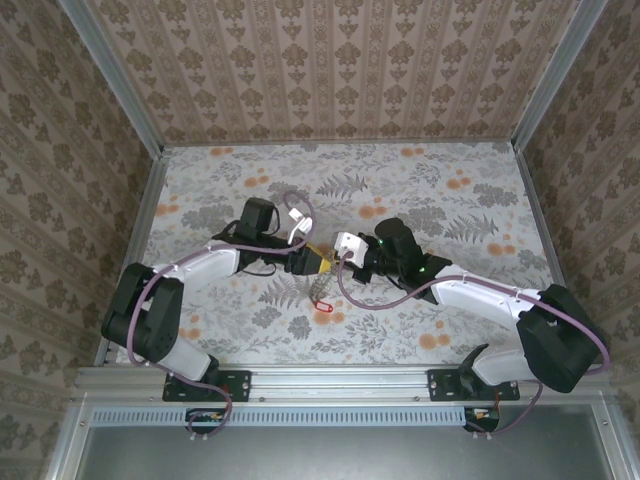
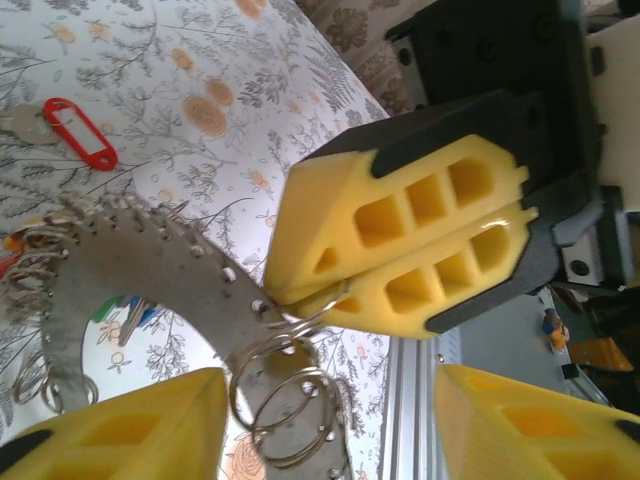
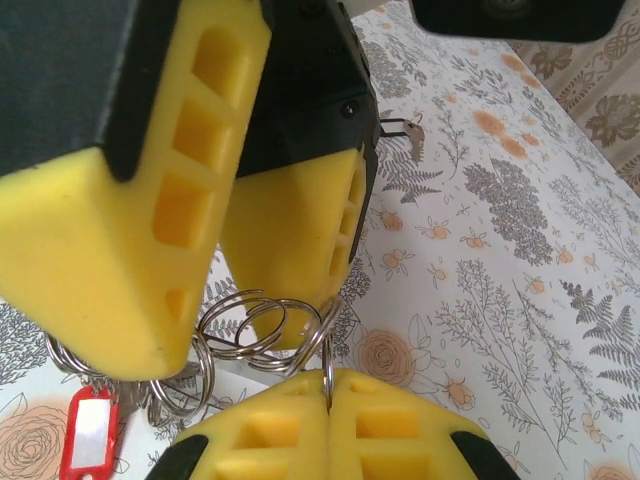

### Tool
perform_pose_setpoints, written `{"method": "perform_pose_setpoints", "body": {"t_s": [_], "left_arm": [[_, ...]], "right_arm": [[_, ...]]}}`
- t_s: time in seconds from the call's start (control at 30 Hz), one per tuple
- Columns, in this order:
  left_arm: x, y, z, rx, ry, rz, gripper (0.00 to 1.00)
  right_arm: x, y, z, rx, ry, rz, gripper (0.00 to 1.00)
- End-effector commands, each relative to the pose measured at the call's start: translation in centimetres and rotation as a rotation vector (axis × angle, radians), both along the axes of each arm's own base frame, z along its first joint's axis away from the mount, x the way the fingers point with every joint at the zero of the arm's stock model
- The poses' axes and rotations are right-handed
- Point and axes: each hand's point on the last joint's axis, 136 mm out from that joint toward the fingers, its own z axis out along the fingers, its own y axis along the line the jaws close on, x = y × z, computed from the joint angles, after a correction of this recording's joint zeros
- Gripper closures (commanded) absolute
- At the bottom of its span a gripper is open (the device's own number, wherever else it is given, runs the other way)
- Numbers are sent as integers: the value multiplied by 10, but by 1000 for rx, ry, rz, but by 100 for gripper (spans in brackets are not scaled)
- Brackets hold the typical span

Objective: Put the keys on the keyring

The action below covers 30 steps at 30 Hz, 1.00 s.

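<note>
We judge the threading step is in hand: the right claw (image 3: 327,395) is clenched on one wire loop (image 2: 318,300) of the keyring (image 2: 130,280), which sits between the two arms. The left claw (image 2: 332,395) is released, its fingers either side of the spare loops (image 2: 290,415) — touching them or not, we cannot quite tell. A red-tagged key (image 2: 78,130) lies loose on the table (image 1: 450,200) nearby — next it needs fetching and a loop prising apart.

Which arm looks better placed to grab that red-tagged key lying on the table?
Probably left: the left gripper is open, while the right gripper is shut on a split ring of the keyring.
</note>
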Motion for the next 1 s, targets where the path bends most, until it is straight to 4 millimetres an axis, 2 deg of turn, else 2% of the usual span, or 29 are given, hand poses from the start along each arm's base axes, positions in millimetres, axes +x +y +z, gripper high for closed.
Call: {"method": "perform_pose_setpoints", "body": {"t_s": [0.0,0.07,0.13,0.2,0.43,0.53,0.6,0.67,0.8,0.97], "left_arm": [[-2,-6,29,-76,-67,-48,52],[-4,-5,33,-81,-87,-50,57],[-8,-2,38,-89,-110,-55,68],[-12,-1,41,-92,-128,-64,71],[-32,5,50,-127,-152,-139,71],[-39,9,48,-97,-146,-171,67],[-35,11,45,-66,-172,-138,65],[-20,14,46,-36,-249,-52,61],[-1,23,43,-1,-463,71,57],[7,27,42,1,-686,86,57]], "right_arm": [[8,4,13,35,-48,-8,100],[9,3,11,29,-41,-12,100],[10,2,9,25,-34,-16,100],[11,1,7,22,-30,-23,100],[13,1,10,26,-28,-20,100],[4,4,10,18,-24,41,100],[-4,6,7,2,-21,102,100],[-11,6,6,-7,-16,154,100],[-22,2,17,68,45,256,100],[-32,-4,22,96,92,364,100]]}}
